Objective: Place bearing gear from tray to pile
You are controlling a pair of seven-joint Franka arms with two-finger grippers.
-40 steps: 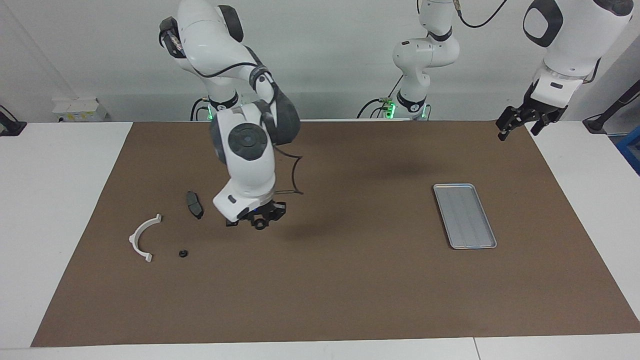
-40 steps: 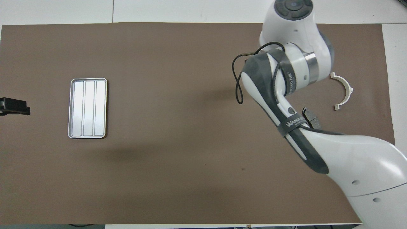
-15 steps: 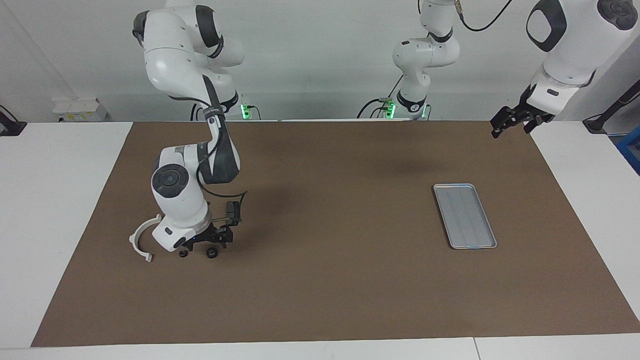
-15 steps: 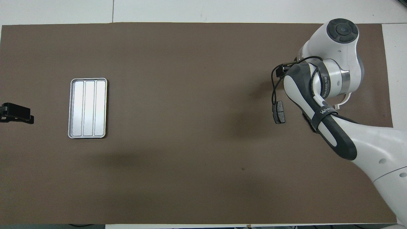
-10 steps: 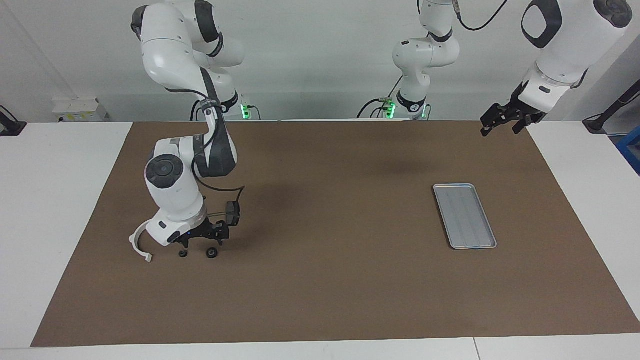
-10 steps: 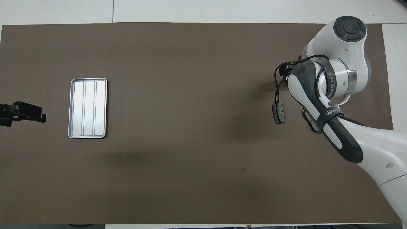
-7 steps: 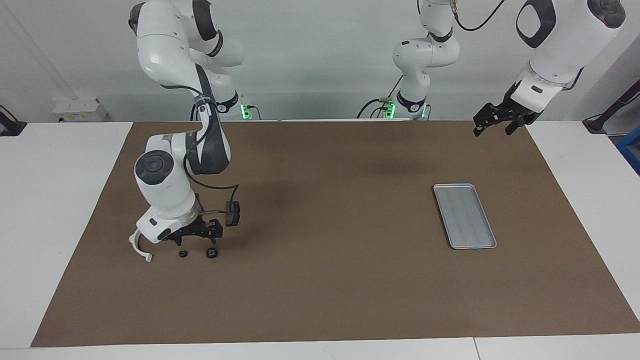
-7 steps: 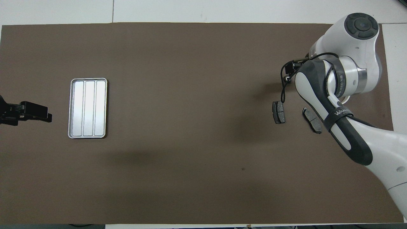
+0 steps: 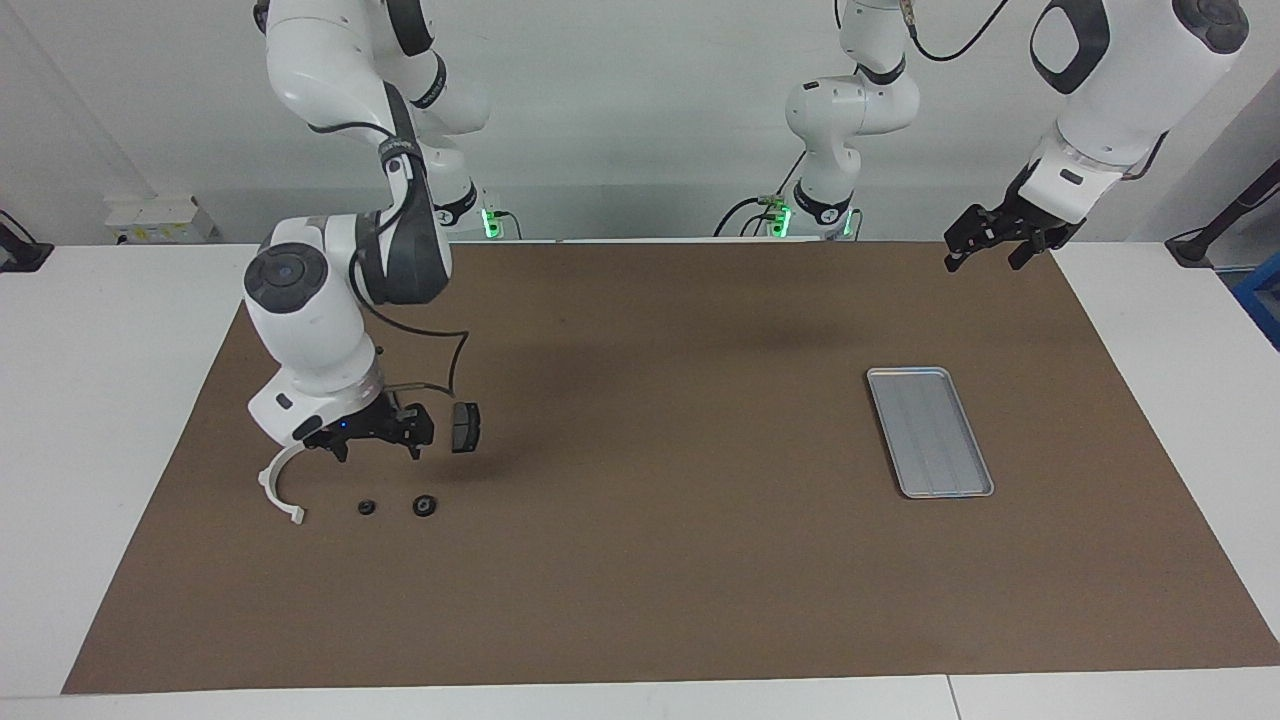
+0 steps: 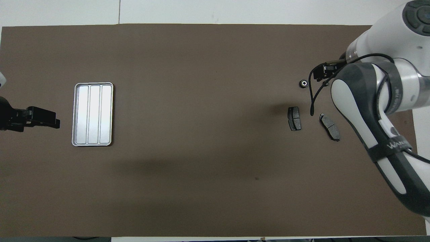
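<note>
The bearing gear (image 9: 425,505), a small black ring, lies on the brown mat beside a smaller black ring (image 9: 367,507) and the white arc (image 9: 283,483); it also shows in the overhead view (image 10: 303,83). Two dark brake pads (image 10: 294,118) (image 10: 330,127) lie nearer to the robots. These make up the pile. My right gripper (image 9: 378,448) is open and empty, raised over the mat just above the two rings. The silver tray (image 9: 930,430) is empty at the left arm's end. My left gripper (image 9: 985,250) is open, in the air over the mat's left end.
The brown mat (image 9: 660,560) covers most of the white table. In the overhead view my right arm (image 10: 376,101) covers the arc and the smaller ring. My left gripper (image 10: 40,118) shows beside the tray (image 10: 93,114) there.
My right gripper carried the bearing gear to the pile, set it on the mat by the small ring, opened and rose. My left gripper shifted a little inward over the mat.
</note>
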